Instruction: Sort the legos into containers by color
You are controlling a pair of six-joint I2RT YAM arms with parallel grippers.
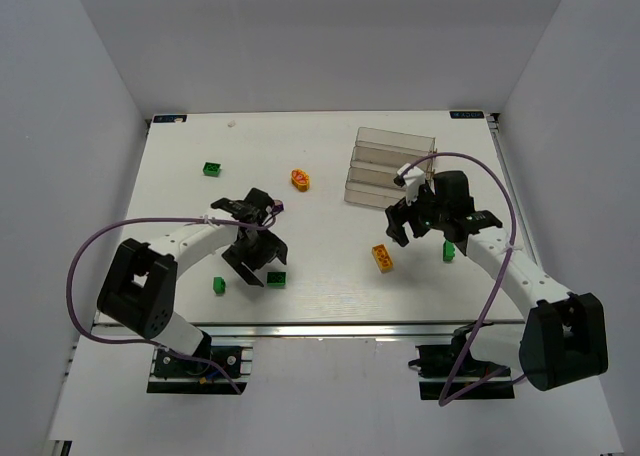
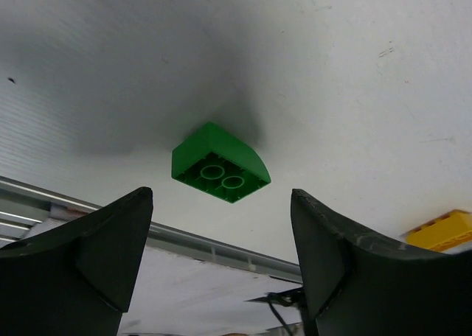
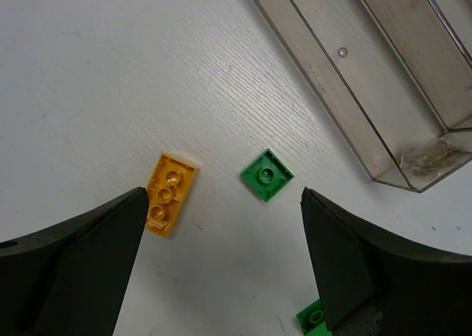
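Note:
My left gripper (image 1: 257, 256) is open and empty just above a green brick (image 1: 276, 279) near the table's front edge. In the left wrist view this brick (image 2: 220, 164) lies upside down just ahead of the open gripper (image 2: 221, 205). My right gripper (image 1: 408, 224) is open and empty below the clear stepped containers (image 1: 392, 166). In the right wrist view an orange-yellow brick (image 3: 169, 194) and a flat green brick (image 3: 267, 175) lie ahead of the open gripper (image 3: 223, 197). The nearest trough (image 3: 369, 93) is at upper right.
Other loose bricks lie around: green (image 1: 211, 168) at far left, orange (image 1: 300, 179) mid-table, purple (image 1: 277, 208) by the left wrist, green (image 1: 218, 285) at front left, orange-yellow (image 1: 382, 258), and green (image 1: 449, 249) beside the right arm. White walls enclose the table.

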